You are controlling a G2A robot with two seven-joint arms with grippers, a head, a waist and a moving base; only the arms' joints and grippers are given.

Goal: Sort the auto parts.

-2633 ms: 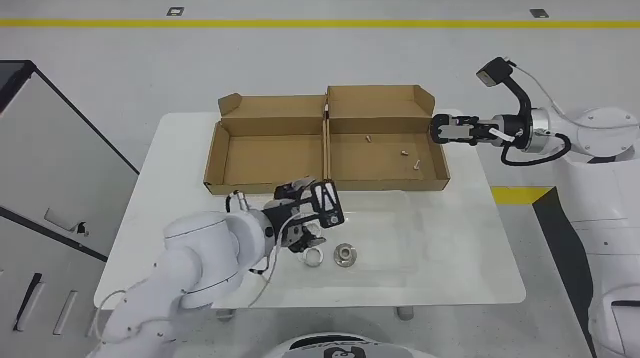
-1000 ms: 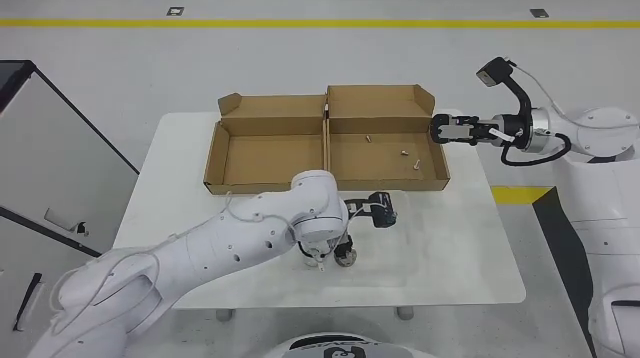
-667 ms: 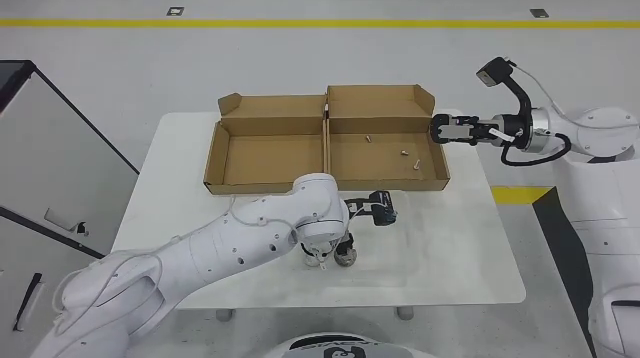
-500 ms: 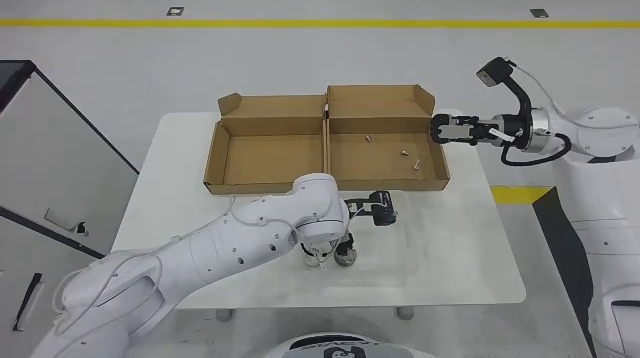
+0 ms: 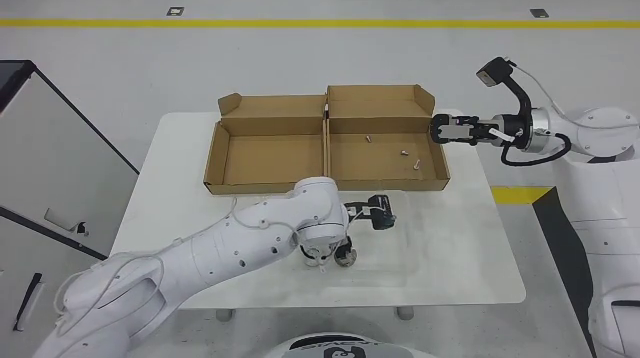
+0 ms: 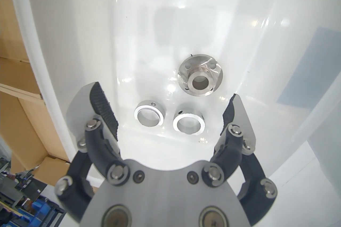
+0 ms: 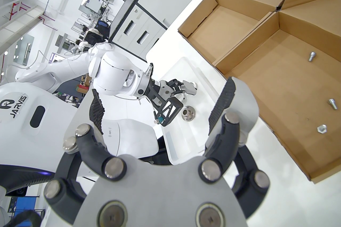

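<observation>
Since every part on this table is bare machined metal, you should treat the lot as stiff, dense for its bulk, hard to damage and slick under rubber pads.

Nearest the front edge, near its middle, the left gripper hangs above the parts with its jaws spread wide and nothing between them. Under that opening lie two collars, flat in the white tray with bores upward, just beside each other with a thin gap between.

Finding: the present spread spans both collars at once, so a straight close would likely pinch the pair or kick one away.

Recommendation: centre on one collar and close low across its outer wall, where the pads get the full height of the ring.

Just beyond them sits the flanged hub, flange down and boss up. The flange is thin and lies flush on the tray floor, which makes it a poor purchase. The raised boss is the place to take it.

Farther back, along the far edge, two open cardboard boxes stand side by side, touching. These are the left-hand box and the right-hand box, the latter holding two bolts and a nut, well apart from one another.

The right gripper is held just off the right-hand box's outer end, jaws wide and empty
</observation>
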